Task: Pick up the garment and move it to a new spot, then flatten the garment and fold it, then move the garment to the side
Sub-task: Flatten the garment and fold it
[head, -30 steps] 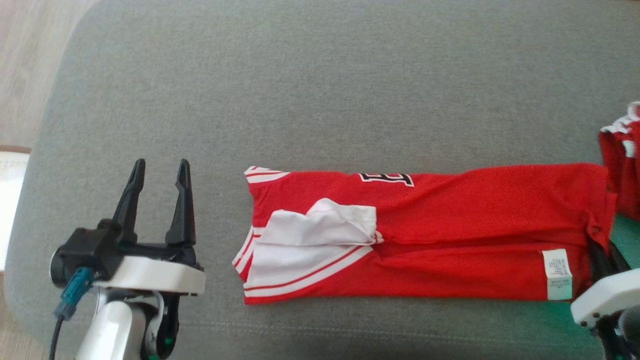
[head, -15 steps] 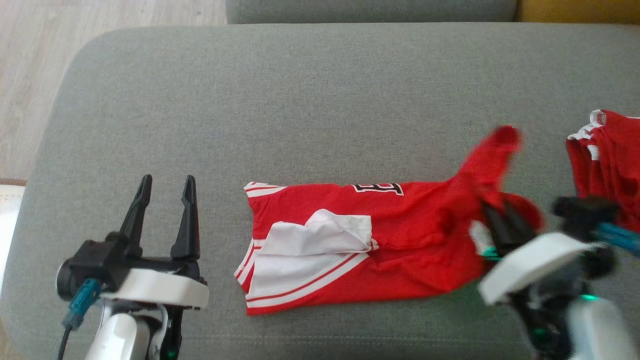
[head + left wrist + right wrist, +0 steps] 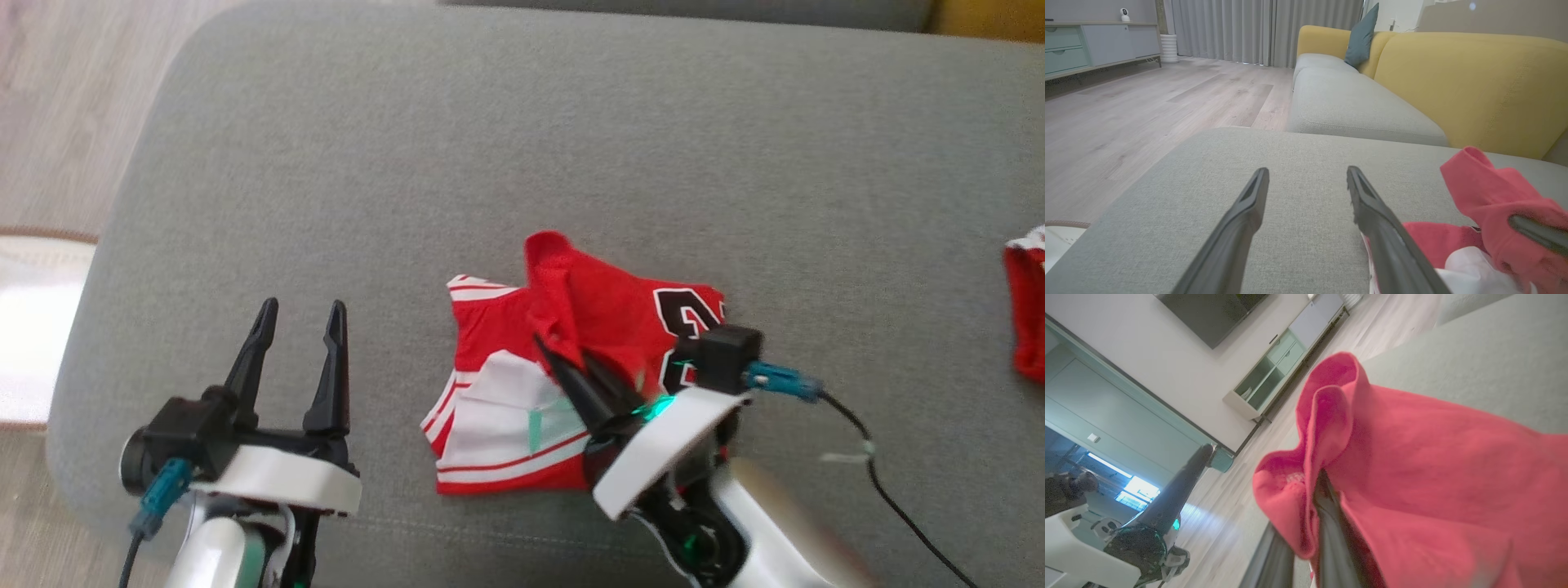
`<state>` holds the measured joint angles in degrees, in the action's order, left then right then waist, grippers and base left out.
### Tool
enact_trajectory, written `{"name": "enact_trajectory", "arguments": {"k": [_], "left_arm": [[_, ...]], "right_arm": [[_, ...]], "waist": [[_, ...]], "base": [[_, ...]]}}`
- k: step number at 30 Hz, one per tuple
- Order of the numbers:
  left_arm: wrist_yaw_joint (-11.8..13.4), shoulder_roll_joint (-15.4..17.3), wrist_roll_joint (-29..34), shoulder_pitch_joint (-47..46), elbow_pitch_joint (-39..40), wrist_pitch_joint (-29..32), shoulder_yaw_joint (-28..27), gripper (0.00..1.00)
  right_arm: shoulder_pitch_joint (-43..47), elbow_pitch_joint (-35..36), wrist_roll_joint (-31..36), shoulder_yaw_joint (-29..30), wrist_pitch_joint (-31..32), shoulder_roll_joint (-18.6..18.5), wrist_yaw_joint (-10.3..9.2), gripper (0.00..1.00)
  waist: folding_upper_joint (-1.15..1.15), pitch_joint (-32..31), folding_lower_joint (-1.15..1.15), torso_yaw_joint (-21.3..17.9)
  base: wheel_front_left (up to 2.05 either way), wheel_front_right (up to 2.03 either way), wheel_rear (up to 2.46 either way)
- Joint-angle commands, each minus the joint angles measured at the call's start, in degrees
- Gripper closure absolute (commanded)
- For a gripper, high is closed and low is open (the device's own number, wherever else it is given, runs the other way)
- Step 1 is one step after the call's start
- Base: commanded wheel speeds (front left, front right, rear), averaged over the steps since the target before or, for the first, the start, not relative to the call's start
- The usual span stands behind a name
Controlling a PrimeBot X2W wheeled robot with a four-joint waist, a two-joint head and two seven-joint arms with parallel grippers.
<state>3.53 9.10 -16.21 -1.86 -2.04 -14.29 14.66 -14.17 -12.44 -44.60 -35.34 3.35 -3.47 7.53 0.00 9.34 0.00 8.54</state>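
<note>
Mid-fold on the sofa [image 3: 490, 163]: the right hand [image 3: 563, 351], clamped on one end of the jersey [image 3: 608, 306], holds it over the flat half; the left hand [image 3: 302, 309] hovers wide open, empty. Moving it aside remains.

- I've got a wide grey woven-fabric seat cushion [image 3: 571, 163] with rounded corners below me.
- Pale wood-plank floor [image 3: 1147, 102] runs off its left edge.
- Mustard-yellow upholstered sofa back [image 3: 1474, 81] sits behind it, with a teal throw pillow [image 3: 1361, 36] leaning on it.
- Grey floor-length curtains [image 3: 1257, 28] hang at the far end.
- Low sideboard with mint and grey fronts [image 3: 1086, 45] stands against a white wall [image 3: 1147, 363].
- Dark flat screen [image 3: 1208, 314] is mounted on that wall.
</note>
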Motion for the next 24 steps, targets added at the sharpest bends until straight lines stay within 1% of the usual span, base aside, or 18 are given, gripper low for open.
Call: {"name": "enact_trajectory", "arguments": {"k": [1,5,6,7,8,9,13,17,20,21,24], "left_arm": [[-0.10,0.49,0.03,-3.14,1.53,-0.52,-1.73,0.00],[-0.25,0.34,-0.02,-3.57,1.21,-0.58,-1.65,0.00],[-0.32,0.34,-0.05,-3.66,1.16,-0.59,-1.66,0.00],[-0.38,0.33,-0.07,-3.78,1.11,-0.60,-1.70,0.00],[-0.39,0.29,-0.05,-3.87,1.06,-0.61,-1.70,0.00],[-0.39,0.22,0.01,-3.99,0.97,-0.63,-1.71,0.00],[-0.56,0.24,0.00,-4.31,0.65,-0.66,-1.92,0.00],[-0.44,0.18,0.18,-4.45,0.58,-0.68,-2.14,0.00],[-0.23,0.24,0.28,-4.24,0.68,-0.69,-2.47,0.00],[-0.23,0.24,0.28,-4.24,0.68,-0.69,-2.47,0.00],[-0.03,0.43,0.39,-3.85,0.97,-0.70,-2.91,0.00]], "right_arm": [[-2.69,0.10,-1.50,-2.62,-1.48,0.58,-0.04,1.00],[-6.21,-5.75,-5.09,-7.17,-4.23,0.58,-0.04,1.00],[-7.09,-7.10,-5.60,-7.99,-5.07,0.58,-0.04,0.91],[-7.91,-8.25,-6.32,-8.63,-6.06,0.58,-0.04,0.55],[-8.71,-9.34,-6.99,-9.25,-6.99,0.58,-0.04,0.07],[-10.29,-10.76,-8.54,-10.45,-9.23,0.58,-0.04,0.00],[-13.25,-10.81,-12.23,-13.14,-14.13,0.58,-0.04,0.00],[-16.23,-11.52,-11.82,-13.19,-17.09,0.58,-0.04,0.00],[-17.52,-12.43,-8.13,-9.70,-18.02,0.58,-0.04,0.00],[-17.52,-12.43,-8.13,-9.70,-18.02,0.58,-0.04,0.00],[-17.14,-13.39,-1.55,-3.80,-18.26,0.59,-0.04,0.00]], "waist": [[0.00,1.07,0.00,1.08],[0.00,1.84,0.00,1.90],[0.00,2.05,0.00,2.02],[0.00,2.24,0.00,2.10],[0.00,2.35,0.00,2.12],[0.00,2.54,0.00,2.04],[0.00,2.71,0.00,1.61],[0.00,2.55,0.00,0.85],[0.00,2.18,0.00,0.01],[0.00,2.18,0.00,0.01],[0.00,1.73,0.00,-0.82]], "base": [[0.00,0.00,0.00],[0.00,0.00,0.00],[0.00,0.00,0.00],[0.00,0.00,0.00],[0.00,0.00,0.00],[0.00,0.00,0.00],[0.00,0.00,0.00],[0.00,0.00,0.00],[0.00,0.00,0.00],[0.00,0.00,0.00],[0.00,0.00,0.00]]}}
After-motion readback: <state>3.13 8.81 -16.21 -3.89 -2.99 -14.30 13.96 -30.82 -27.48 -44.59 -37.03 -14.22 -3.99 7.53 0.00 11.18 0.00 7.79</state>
